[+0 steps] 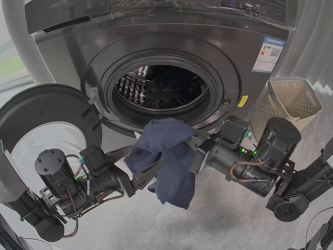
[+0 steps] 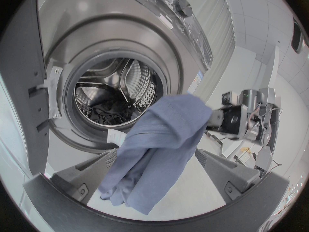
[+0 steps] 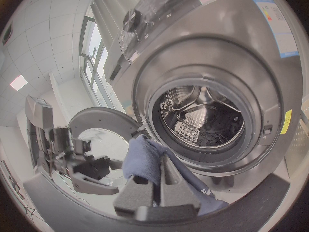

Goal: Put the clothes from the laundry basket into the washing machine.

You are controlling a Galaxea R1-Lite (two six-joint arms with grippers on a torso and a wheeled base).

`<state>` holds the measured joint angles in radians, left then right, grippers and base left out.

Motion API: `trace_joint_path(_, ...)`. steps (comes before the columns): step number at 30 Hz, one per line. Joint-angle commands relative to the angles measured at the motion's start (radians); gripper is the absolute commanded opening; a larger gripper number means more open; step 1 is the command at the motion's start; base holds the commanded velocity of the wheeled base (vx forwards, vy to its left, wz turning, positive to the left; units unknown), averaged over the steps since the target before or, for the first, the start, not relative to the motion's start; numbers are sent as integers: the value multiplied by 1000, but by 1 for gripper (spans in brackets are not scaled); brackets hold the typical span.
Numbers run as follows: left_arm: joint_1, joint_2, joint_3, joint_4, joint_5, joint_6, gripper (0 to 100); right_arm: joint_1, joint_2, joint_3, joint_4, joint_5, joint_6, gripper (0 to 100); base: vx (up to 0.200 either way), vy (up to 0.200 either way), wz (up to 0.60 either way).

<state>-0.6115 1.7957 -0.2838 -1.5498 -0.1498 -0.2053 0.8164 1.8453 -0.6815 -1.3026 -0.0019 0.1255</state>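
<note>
The right end effector [image 3: 161, 169] grasps the blue garment [image 1: 173, 181], which hangs between the fingers [image 1: 122, 152] of the released left end effector [image 1: 145, 158].

the floor [image 1: 215, 223] is pale grey stone-look tile with faint veining, and a thin grout line [image 1: 189, 226] runs toward 6 o'clock in the head view. a dark grey front-loading washing machine [image 1: 69, 52] stands on it at 12 o'clock. its round door [image 1: 41, 108] is swung open toward 9 o'clock, above the tile. a beige perforated laundry basket [image 1: 295, 101] stands on the floor at 2 o'clock, just beside the machine's side panel.
</note>
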Motion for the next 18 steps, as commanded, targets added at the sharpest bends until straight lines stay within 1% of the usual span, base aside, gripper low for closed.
trace_joint_path(1,-5,50,20,-1,3,3,100,9,-106,46,0,-1,0,0,0,0,0)
trace_joint_path(7,9,73,9,0,4,1,100,4,-184,92,19,-1,-1,0,0,0,0)
trace_joint_path(10,15,111,-9,0,9,9,100,6,-221,122,29,-1,-1,0,0,0,0)
trace_joint_path(15,53,132,-3,0,6,7,100,0,-229,126,29,-3,-1,0,0,0,0)
trace_joint_path(18,56,140,5,0,3,6,100,-5,-227,123,29,-3,-1,0,0,0,0)
